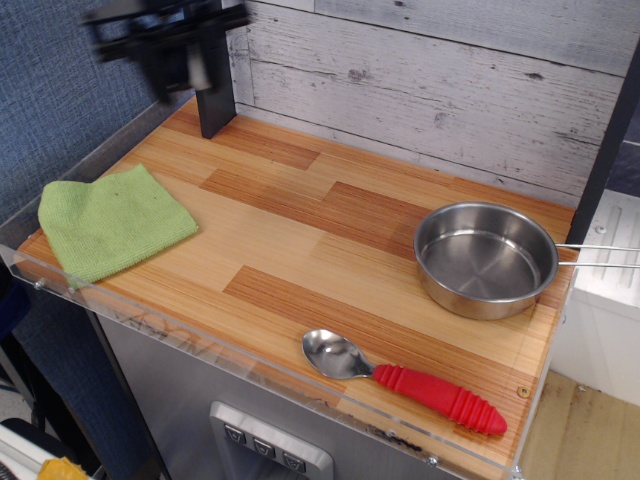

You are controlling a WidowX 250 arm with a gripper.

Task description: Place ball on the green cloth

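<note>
Motion blur smears the claw (178, 62) at the upper left of the view, where it hangs high above the rear left corner of the wooden surface (300, 250), in front of a dark upright post (210, 75). Its fingers point downward, but the blur hides the gap between them, so whether the claw is open, closed or gripping anything cannot be told. A pale patch shows between the dark fingers; it is too smeared to say whether that is the ball or the wall behind. No ball can be made out anywhere else on the surface.

Below the claw and a little toward the near left edge lies the green cloth (110, 220), slightly rumpled, flat on the wood beside the clear rim of the surface. Nothing rests on it.

Far to the right of the claw, near the opposite edge, sits a steel pan (486, 259), upright and empty, its thin wire handle running off to the right. Toward the front from the pan, well apart from the claw, a red-handled spoon (405, 380) lies along the near rim, bowl to the left and handle to the right.
</note>
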